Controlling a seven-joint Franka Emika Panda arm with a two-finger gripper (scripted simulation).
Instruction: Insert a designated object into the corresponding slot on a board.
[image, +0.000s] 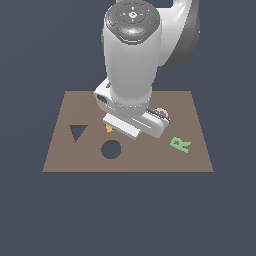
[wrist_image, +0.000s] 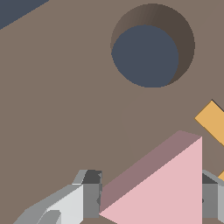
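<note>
- The flat pale-pink triangle piece (wrist_image: 168, 192) is seen in the wrist view between the two grey fingers (wrist_image: 89, 197) of the gripper (wrist_image: 151, 199).
- One finger is set on each side of the triangle, right against it, so it looks pinched. It cannot be told for sure how tight the squeeze is.
- The sides are likely held so that the piece cannot spin or slip when it is moved.
- In the exterior view the triangle is hidden under the big white arm (image: 131, 65), which hangs low over the flat brown board (image: 195, 160).
- The dark triangle-shaped slot (image: 77, 133) is cut near the edge of the brown board on the exterior view's left, well apart from the gripper.
- The round dark hole (wrist_image: 146, 50) is cut in the brown board too, near the gripper. It is the wrong shape for this piece.
- A small orange piece (wrist_image: 212, 122) is seen on the board beside the gripper.
- A green letter R (image: 180, 144) is lying on the board at the other side, out of the way.
- The piece is not yet in its slot.
</note>
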